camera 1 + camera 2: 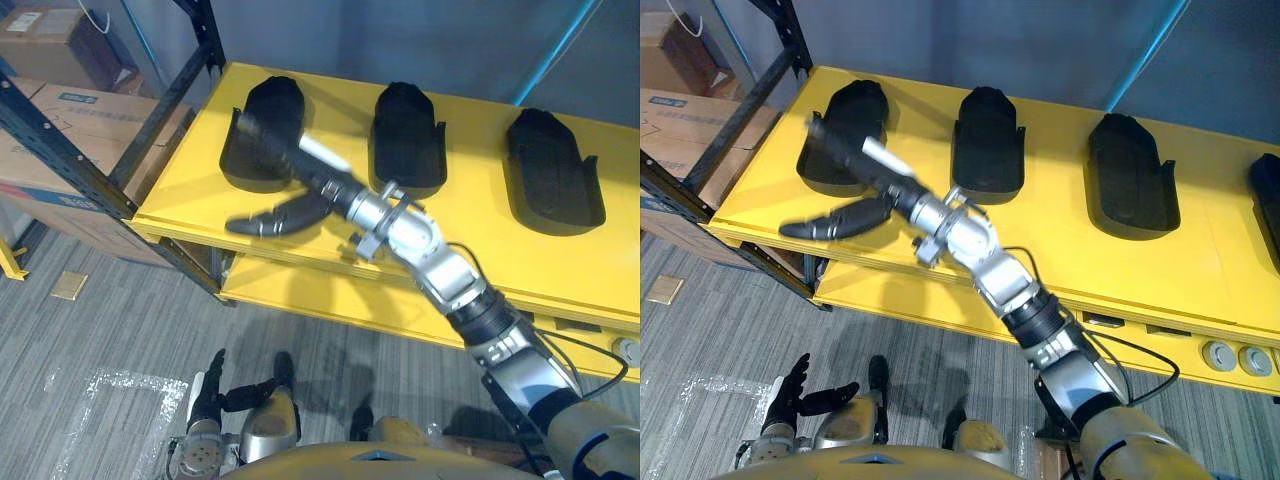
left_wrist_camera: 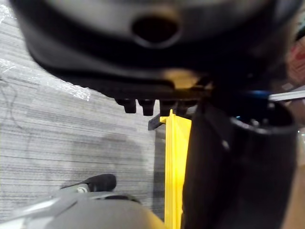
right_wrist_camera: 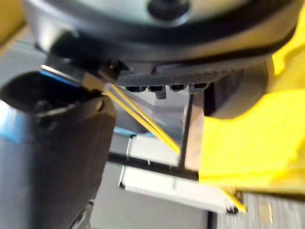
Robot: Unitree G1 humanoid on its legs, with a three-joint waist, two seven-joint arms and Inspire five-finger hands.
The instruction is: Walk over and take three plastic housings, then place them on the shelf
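1. Three black plastic housings lie in a row on the yellow shelf (image 1: 480,245): the left housing (image 1: 262,150), the middle housing (image 1: 407,135) and the right housing (image 1: 553,170), each apart from the next
2. A fourth housing (image 1: 1268,195) shows at the shelf's right edge
3. The right hand (image 1: 312,176) reaches over the shelf's front left part; its fingers are stretched out straight across the near right side of the left housing, with the thumb spread wide from them
4. That hand holds nothing; I cannot tell whether the fingers touch the left housing
5. The left hand (image 1: 207,395) hangs low over the grey floor (image 1: 110,330), its fingers relaxed and empty
6. A dark rack upright (image 1: 60,150) stands at the shelf's left, with cardboard boxes (image 1: 70,110) behind it
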